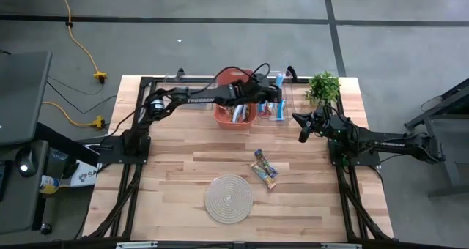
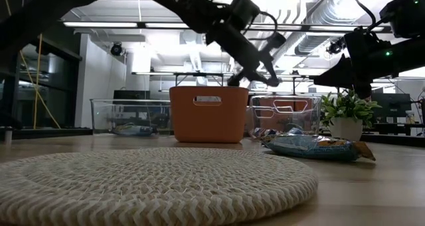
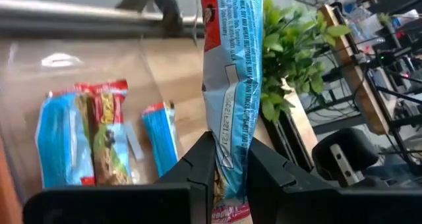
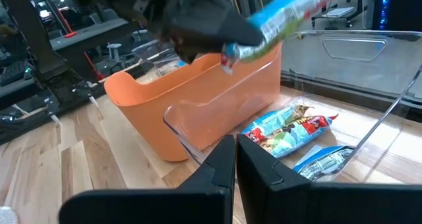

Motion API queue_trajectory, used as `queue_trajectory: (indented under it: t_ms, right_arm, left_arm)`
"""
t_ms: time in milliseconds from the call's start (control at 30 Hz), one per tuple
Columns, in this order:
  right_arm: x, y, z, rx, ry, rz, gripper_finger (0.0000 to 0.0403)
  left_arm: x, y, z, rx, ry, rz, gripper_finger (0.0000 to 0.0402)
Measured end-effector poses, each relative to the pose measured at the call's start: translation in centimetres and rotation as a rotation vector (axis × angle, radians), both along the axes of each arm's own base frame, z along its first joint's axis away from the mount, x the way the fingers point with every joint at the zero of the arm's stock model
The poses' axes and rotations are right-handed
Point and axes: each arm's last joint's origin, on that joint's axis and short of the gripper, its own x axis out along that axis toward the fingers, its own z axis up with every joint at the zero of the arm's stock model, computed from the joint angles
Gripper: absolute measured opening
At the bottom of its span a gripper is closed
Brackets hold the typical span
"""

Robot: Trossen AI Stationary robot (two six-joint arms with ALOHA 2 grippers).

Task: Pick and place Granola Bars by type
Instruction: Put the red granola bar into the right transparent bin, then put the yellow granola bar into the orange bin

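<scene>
Left claw (image 3: 227, 174) is clenched on a blue granola bar (image 3: 231, 85), a flat, glossy, crinkled wrapper with white print panels, pinched at one end and standing out beyond the dark fingers. The claw hangs above a clear plastic bin (image 1: 282, 106), which sits just beside an orange plastic tub (image 1: 233, 102) with smooth rounded walls and a slot handle. Beneath the claw, on the bin floor, lie three more bars (image 3: 105, 135): two blue and one red-and-blue, all shiny foil, flat and oblong, lying side by side.

Right claw (image 4: 235, 161) hovers above the counter (image 1: 176, 168) just outside the bin's clear wall, its dark fingers pressed together and holding nothing.

Nearer the front edge than both claws, two bars (image 1: 264, 168) lie loose on the pale wood-plank counter, touching. A round coiled rope mat (image 1: 228, 198), coarse-woven and off-white, lies near them. A small green potted plant (image 1: 323, 86) stands at the far corner, near the right claw
</scene>
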Motion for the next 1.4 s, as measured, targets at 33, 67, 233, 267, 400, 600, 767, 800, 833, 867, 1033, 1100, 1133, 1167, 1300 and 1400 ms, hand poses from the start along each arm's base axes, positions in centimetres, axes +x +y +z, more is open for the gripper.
queue_trajectory:
  t_ms: [33, 67, 233, 267, 400, 600, 767, 800, 833, 867, 1033, 1100, 1133, 1167, 1300, 1400]
  right_arm:
    - [0.0, 0.0, 0.0, 0.0, -0.001, 0.0, 0.0]
    - [0.0, 0.0, 0.0, 0.0, -0.001, 0.001, 0.0]
    - [0.0, 0.0, 0.0, 0.0, 0.0, 0.0, 0.0]
    - [0.0, 0.0, 0.0, 0.0, 0.0, 0.0, 0.0]
    - [0.0, 0.0, 0.0, 0.0, 0.0, 0.0, 0.0]
    - [0.0, 0.0, 0.0, 0.0, 0.0, 0.0, 0.0]
    - [0.0, 0.0, 0.0, 0.0, 0.0, 0.0, 0.0]
    - [0.0, 0.0, 0.0, 0.0, 0.0, 0.0, 0.0]
    - [0.0, 0.0, 0.0, 0.0, 0.0, 0.001, 0.0]
    - [0.0, 0.0, 0.0, 0.0, 0.0, 0.0, 0.0]
    - [0.0, 0.0, 0.0, 0.0, 0.0, 0.0, 0.0]
    - [0.0, 0.0, 0.0, 0.0, 0.0, 0.0, 0.0]
    - [0.0, 0.0, 0.0, 0.0, 0.0, 0.0, 0.0]
    - [0.0, 0.0, 0.0, 0.0, 0.0, 0.0, 0.0]
    - [0.0, 0.0, 0.0, 0.0, 0.0, 0.0, 0.0]
    - [0.0, 0.0, 0.0, 0.0, 0.0, 0.0, 0.0]
  left_arm:
    - [0.1, 0.0, -0.3, -0.016, -0.002, 0.001, 0.0051]
    - [0.2, 0.0, -0.5, -0.026, -0.003, -0.003, 0.0051]
    - [0.2, 0.0, -0.7, -0.036, 0.004, -0.013, 0.0055]
    - [0.2, 0.0, -0.7, -0.037, 0.005, -0.015, 0.006]
    - [0.1, 0.2, -0.7, -0.055, 0.006, -0.06, 0.0088]
    - [0.0, 0.1, -1.0, -0.07, 0.031, -0.068, 0.0144]
    - [0.1, 0.1, -0.8, -0.064, 0.015, -0.067, 0.0181]
    - [0.1, 0.1, -0.8, -0.064, 0.015, -0.067, 0.0186]
    - [0.1, 0.1, -0.8, -0.064, 0.016, -0.068, 0.0192]
    - [0.1, 0.1, -0.8, -0.066, 0.016, -0.07, 0.0196]
    - [0.1, 0.1, -0.8, -0.07, 0.012, -0.079, 0.0208]
    - [0.2, 0.0, -0.6, -0.069, -0.012, -0.105, 0.0209]
    - [0.3, 0.0, -0.4, -0.063, -0.031, -0.131, 0.0209]
    - [0.4, 0.0, -0.2, -0.056, -0.053, -0.163, 0.0209]
    - [0.7, -0.3, 1.4, 0.016, -0.161, -0.294, 0.0209]
    - [0.9, -0.6, 3.0, 0.099, -0.264, -0.446, 0.0209]
